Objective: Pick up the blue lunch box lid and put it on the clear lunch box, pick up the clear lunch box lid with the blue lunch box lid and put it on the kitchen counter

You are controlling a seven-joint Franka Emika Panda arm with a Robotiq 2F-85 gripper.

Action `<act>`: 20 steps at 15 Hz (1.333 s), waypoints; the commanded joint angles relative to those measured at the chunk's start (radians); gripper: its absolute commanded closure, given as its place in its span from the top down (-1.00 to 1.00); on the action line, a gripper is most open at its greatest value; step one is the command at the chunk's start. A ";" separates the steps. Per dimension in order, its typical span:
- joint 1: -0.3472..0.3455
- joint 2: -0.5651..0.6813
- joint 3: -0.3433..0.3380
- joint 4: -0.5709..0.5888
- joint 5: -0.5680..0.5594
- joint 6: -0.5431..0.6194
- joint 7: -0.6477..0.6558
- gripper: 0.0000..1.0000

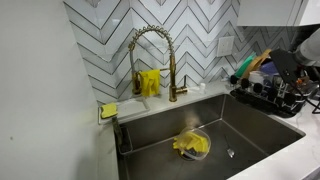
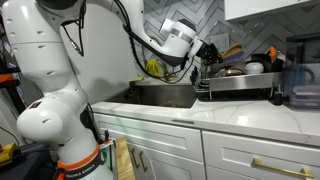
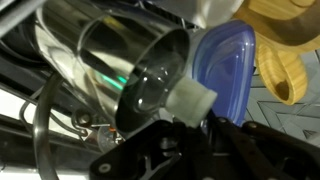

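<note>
Jaws slightly apart and opening, my gripper (image 3: 200,112) sits among the dishes in the dish rack (image 2: 240,90), with one pale fingertip pad (image 3: 190,98) showing in the wrist view. Whether anything is nipped between the jaws I cannot tell. The pad seems to lie right at the lower edge of the blue lunch box lid (image 3: 228,70), but the spot where they would meet is hidden by my own dark fingers. The lid is what matters. It stands on edge just ahead of me and slightly to the right in the wrist view, with its broad face toward the camera. Its long axis runs up and away from the fingertips, leaning a little to the right. Close on its left a shiny steel cup (image 3: 110,60) lies tilted, its open mouth turned toward the lid, and on its right a tan wooden utensil (image 3: 285,50) overlaps its far corner. So I judge the lid has to come out along its own long axis, up from between those two neighbours, rather than sideways. I cannot make out the clear lunch box in any view. The kitchen counter (image 2: 250,118) runs below and in front of the rack, and the sink (image 1: 170,125) lies beside the rack.
</note>
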State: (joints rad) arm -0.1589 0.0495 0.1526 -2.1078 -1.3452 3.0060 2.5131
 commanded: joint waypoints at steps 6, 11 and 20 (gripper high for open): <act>-0.017 0.030 -0.008 0.013 0.026 0.015 -0.051 0.03; -0.024 0.036 -0.008 0.015 0.029 0.013 -0.052 -0.49; -0.033 0.051 -0.009 0.024 0.036 0.023 -0.037 0.34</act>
State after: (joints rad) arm -0.1854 0.0815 0.1463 -2.0879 -1.3352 3.0066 2.4859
